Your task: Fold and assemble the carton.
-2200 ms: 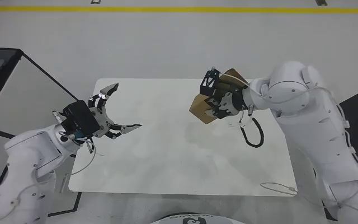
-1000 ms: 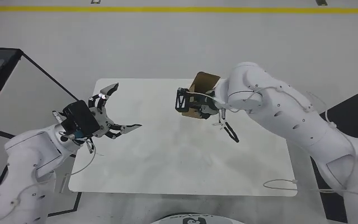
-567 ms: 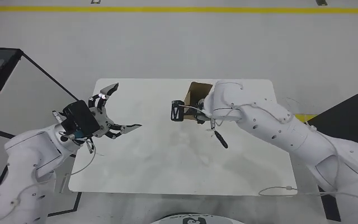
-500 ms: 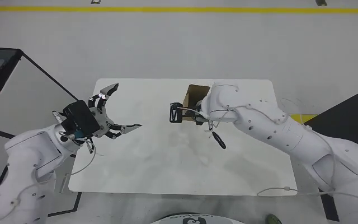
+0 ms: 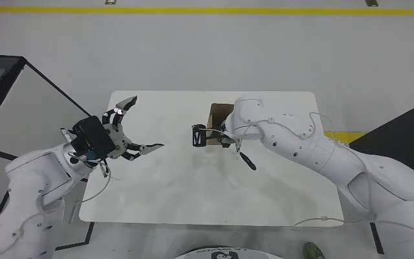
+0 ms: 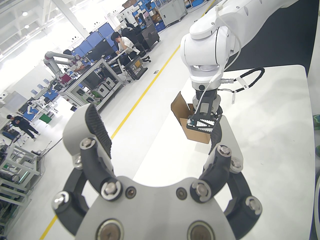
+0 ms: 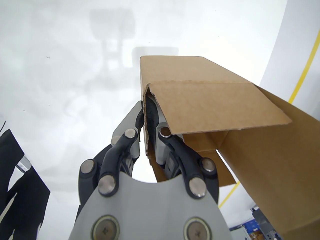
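Carton wall between right end effector fingers

- The right gripper pinches one wall of the brown carton, with one finger inside it and one outside.
- Taking the fingers' pointing direction as twelve o'clock, the carton's open body spreads toward three o'clock.
- A flap bends over from the wall next to the gripped one.
- The white table lies beyond at twelve o'clock.
- A yellow line runs past the table's edge at two o'clock.
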You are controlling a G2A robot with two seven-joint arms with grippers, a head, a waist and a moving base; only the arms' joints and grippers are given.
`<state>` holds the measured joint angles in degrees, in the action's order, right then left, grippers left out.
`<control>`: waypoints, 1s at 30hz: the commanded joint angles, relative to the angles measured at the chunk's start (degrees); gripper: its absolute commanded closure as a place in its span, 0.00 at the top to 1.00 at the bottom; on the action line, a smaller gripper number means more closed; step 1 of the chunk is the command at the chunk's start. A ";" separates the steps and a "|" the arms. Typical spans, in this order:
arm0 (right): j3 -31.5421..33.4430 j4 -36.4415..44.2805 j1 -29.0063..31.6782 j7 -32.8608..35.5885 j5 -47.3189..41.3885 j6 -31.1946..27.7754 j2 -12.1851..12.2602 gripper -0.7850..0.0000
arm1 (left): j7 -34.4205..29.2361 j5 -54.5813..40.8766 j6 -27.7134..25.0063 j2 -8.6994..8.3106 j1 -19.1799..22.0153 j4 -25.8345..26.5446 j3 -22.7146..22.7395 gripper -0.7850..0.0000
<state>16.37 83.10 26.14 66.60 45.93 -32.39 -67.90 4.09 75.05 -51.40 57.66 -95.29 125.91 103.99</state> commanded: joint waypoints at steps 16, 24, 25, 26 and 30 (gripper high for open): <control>-1.11 -0.13 5.46 -3.60 9.49 2.04 -0.41 0.00 | 0.00 0.00 0.00 0.00 0.00 0.00 0.00 1.00; -1.11 -0.13 5.46 -3.60 9.49 2.04 -0.41 0.00 | 0.00 0.00 0.00 0.00 0.00 0.00 0.00 1.00; -1.11 -0.09 5.92 -4.34 10.35 2.62 -0.41 0.00 | 0.00 0.00 0.00 0.00 0.00 0.00 0.00 1.00; -1.12 0.09 6.37 -4.92 11.09 2.95 -0.43 0.00 | 0.00 0.00 0.00 0.00 0.00 0.00 0.00 1.00; -1.56 0.90 7.52 -4.45 14.17 4.03 -0.79 0.00 | 0.00 0.00 0.00 0.00 0.00 0.00 0.00 1.00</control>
<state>14.87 83.84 33.39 61.94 59.66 -28.67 -68.57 4.09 75.05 -51.40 57.66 -95.29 125.91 103.99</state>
